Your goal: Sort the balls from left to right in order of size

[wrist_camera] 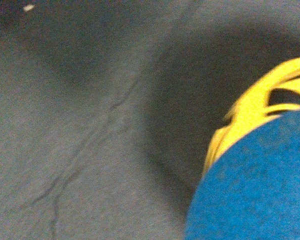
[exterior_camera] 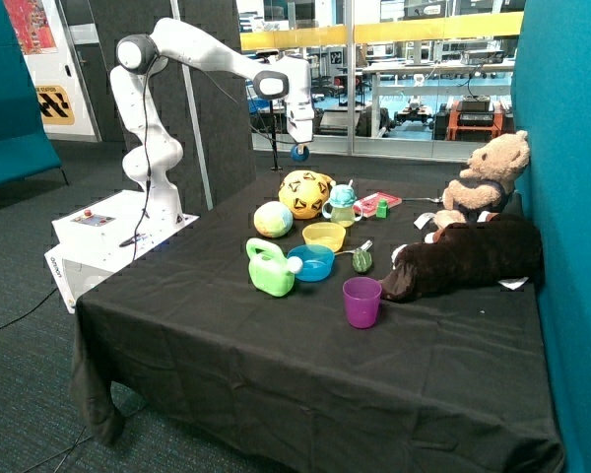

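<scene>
Held high above the far edge of the tabletop, the claw is closed on the tiny dark blue ball, which hangs just over the large yellow soccer-style ball with dark patches. The wrist view agrees: blue fills the near corner, with yellow panels peeking out behind it.

There are three balls in all. The large yellow one sits on the black cloth near the far edge; it looks light and hollow, smooth and prone to roll, too wide for the fingers unless they are squeezed into its skin, so a push or a low pinch seems the safer bet. The medium pastel green-pink-yellow ball rests just beside it, toward the edge nearest the robot's base; it seems soft and grippy, best taken across its middle. The blue one is small and light, and a grip across its widest part suits it.

Elsewhere I count two bowls, one yellow and one blue, one green toy watering can, one purple cup, and two plush animals.
</scene>
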Controlling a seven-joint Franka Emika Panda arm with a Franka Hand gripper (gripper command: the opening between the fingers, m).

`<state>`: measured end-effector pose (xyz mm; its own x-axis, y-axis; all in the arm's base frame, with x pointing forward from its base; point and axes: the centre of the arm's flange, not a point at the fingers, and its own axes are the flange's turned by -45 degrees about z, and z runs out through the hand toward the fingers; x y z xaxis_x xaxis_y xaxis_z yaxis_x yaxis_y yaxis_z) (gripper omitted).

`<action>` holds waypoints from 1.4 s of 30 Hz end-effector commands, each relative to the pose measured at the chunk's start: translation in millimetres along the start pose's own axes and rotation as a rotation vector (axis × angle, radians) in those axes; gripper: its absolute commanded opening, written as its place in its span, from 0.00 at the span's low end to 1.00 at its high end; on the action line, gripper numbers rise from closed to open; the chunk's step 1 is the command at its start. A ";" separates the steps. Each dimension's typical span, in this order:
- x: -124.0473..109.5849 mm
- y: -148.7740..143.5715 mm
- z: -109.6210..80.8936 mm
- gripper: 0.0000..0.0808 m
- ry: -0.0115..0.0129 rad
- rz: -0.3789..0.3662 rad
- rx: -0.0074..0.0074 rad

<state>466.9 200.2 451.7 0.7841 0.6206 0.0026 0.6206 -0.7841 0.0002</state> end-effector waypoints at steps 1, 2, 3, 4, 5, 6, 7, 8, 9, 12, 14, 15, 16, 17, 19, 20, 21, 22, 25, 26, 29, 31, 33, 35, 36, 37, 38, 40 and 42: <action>6.4 52.0 -8.0 0.00 -0.0026 0.270 -0.0002; 6.2 59.2 -9.7 0.00 -0.0026 0.285 -0.0002; 6.1 64.6 -11.0 0.00 -0.0026 0.300 -0.0002; 6.0 69.0 -12.2 0.00 -0.0026 0.313 -0.0002; 5.8 74.8 -14.2 0.00 -0.0026 0.334 -0.0002; 5.6 79.9 -16.0 0.00 -0.0026 0.349 -0.0003; 5.5 84.2 -17.8 0.00 -0.0026 0.361 -0.0003; 5.2 89.6 -20.4 0.00 -0.0026 0.381 -0.0003; 4.6 95.2 -23.4 0.00 -0.0026 0.403 -0.0003; 0.6 109.2 -30.3 0.00 -0.0026 0.457 -0.0004; -0.7 112.2 -31.5 0.00 -0.0026 0.458 -0.0004; -1.2 113.3 -31.8 0.00 -0.0026 0.463 -0.0004; -2.7 115.9 -32.3 0.00 -0.0026 0.481 -0.0004; -4.9 119.5 -32.7 0.00 -0.0026 0.498 -0.0005; -9.3 126.2 -33.2 0.00 -0.0026 0.519 -0.0005; -12.2 130.2 -33.3 0.00 -0.0026 0.538 -0.0005; -18.4 138.2 -33.2 0.00 -0.0026 0.579 -0.0006; -25.2 146.4 -32.6 0.00 -0.0026 0.615 -0.0006; -38.4 161.1 -31.1 0.00 -0.0026 0.661 -0.0007; -39.8 162.7 -30.9 0.00 -0.0026 0.668 -0.0007; -53.1 176.1 -28.4 0.00 -0.0026 0.761 -0.0008; -59.7 183.2 -27.1 0.00 -0.0026 0.770 -0.0008; -70.0 195.8 -26.2 0.00 -0.0026 0.826 -0.0009; -82.2 209.7 -25.4 0.00 -0.0025 0.884 -0.0010; -88.9 216.2 -24.9 0.00 -0.0025 0.909 -0.0010; -94.5 220.9 -24.6 0.00 -0.0025 0.923 -0.0010; -97.8 223.6 -24.5 0.00 -0.0025 0.926 -0.0010; -105.6 228.9 -24.3 0.00 -0.0025 0.942 -0.0011; -112.0 232.6 -23.5 0.00 -0.0025 0.971 -0.0011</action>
<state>532.0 -8.4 478.5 0.9846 -0.1742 -0.0146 -0.1742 -0.9847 0.0019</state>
